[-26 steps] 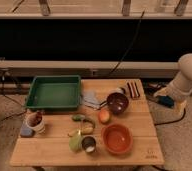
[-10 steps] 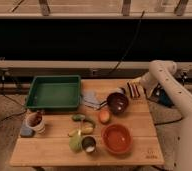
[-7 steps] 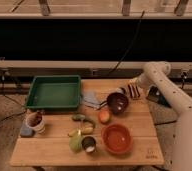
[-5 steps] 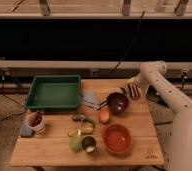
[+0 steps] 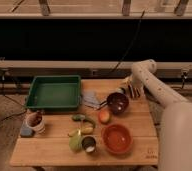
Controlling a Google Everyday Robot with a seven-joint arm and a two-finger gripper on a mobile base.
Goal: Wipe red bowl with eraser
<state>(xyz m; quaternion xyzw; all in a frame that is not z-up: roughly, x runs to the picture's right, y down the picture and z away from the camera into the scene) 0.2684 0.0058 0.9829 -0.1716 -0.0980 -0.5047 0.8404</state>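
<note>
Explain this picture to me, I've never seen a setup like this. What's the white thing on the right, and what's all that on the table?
The white thing is a robot's arm. One camera looks down on a wooden table from the front. The gripper, the arm's grasping end, is at the far right corner, right at a small black eraser. It is open and does not hold the eraser. On the table are a red bowl near the front, a smaller dark bowl behind it, a green tray, a blue-grey cloth, a small orange object and a white cup on the left. The job is to wipe the red bowl with the eraser.
</note>
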